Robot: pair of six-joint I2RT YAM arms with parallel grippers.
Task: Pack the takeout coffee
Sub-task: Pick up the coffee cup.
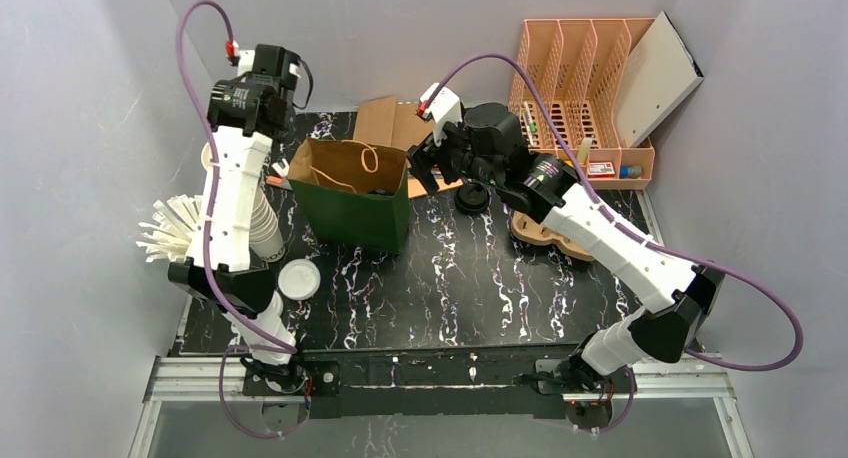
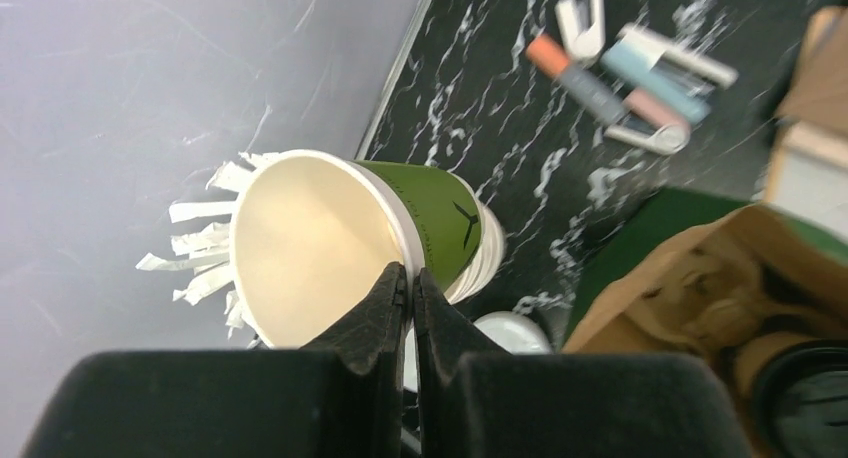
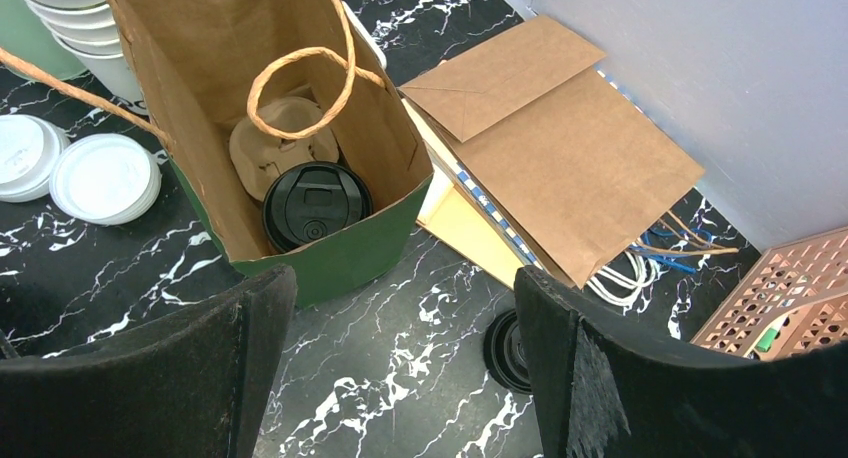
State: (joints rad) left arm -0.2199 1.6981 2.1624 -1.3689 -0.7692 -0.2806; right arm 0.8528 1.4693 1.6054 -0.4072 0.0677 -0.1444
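Though creased, kraft bag (image 3: 200,38); round black lid (image 3: 315,203)

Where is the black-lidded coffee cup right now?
In the right wrist view, the black-lidded cup sits at the bottom of the open paper bag, beside a cardboard carrier.

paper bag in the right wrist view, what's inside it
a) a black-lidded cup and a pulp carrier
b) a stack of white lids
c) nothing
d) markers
a: looking down into the bag, a black lid shows at the bottom next to a brown pulp carrier.
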